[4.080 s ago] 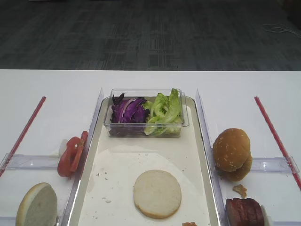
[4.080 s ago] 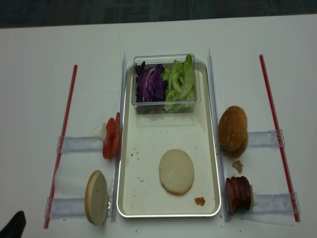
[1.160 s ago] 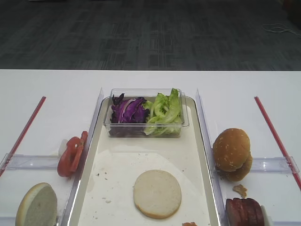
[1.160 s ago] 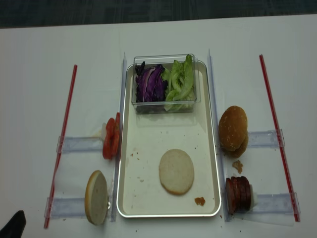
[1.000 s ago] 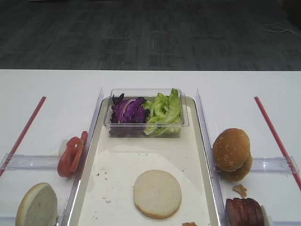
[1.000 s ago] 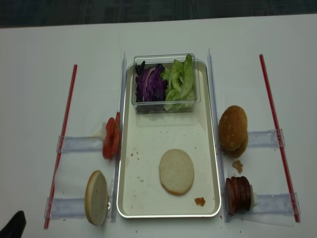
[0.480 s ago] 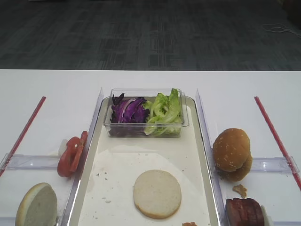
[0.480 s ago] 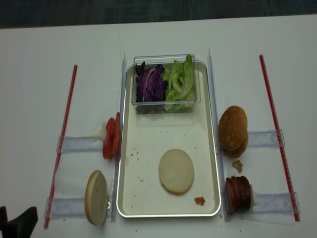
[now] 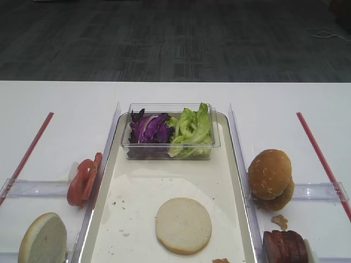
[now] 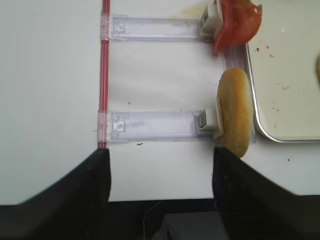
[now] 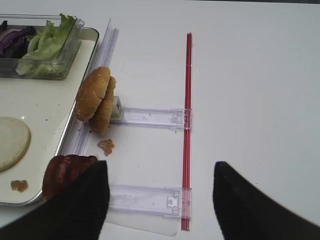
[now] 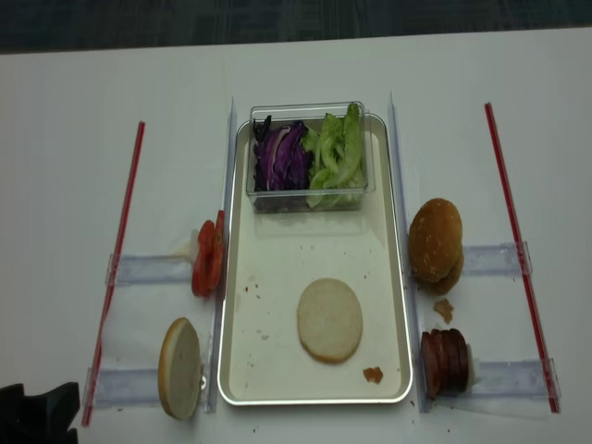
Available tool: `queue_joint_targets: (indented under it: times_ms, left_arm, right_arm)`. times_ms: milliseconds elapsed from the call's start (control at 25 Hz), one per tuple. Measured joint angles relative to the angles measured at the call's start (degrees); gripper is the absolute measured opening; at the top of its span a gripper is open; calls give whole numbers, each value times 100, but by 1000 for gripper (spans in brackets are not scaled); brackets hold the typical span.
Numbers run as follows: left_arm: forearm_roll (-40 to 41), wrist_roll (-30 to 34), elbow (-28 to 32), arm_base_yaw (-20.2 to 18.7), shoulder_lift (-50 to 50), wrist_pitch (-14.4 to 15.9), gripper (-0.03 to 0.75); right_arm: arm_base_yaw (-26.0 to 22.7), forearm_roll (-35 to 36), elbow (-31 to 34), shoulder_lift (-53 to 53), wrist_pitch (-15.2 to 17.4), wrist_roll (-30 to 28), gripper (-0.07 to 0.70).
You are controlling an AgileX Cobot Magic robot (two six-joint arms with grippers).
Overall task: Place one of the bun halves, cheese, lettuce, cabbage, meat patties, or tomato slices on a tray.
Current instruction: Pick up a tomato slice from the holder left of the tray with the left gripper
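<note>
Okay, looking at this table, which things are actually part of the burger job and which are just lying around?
Job:
- large cream-white rectangular tray
- pale round bun half on it
- golden-brown seeded bun domes
- dark reddish-brown meat patties
- red tomato slices
- green ruffled lettuce
- purple shredded cabbage

Lying about:
- red strips
- clear plastic rails
- crumbs

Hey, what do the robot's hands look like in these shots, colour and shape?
Both look black and matte. The right hand shows two broad, rounded fingers with a finely ribbed texture. The left hand shows two similar dark, wide fingers with smooth edges, joined to a dark body below. No markings or labels are visible on the hands in either wrist view.
</note>
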Motion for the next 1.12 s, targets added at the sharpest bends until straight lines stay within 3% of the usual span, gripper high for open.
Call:
queue_joint_targets:
  times_ms: [1120]
  left_arm:
    - [0, 65, -707, 0, 2346, 276, 379]
  right_arm:
    - [0, 0, 0, 0, 0, -11, 468]
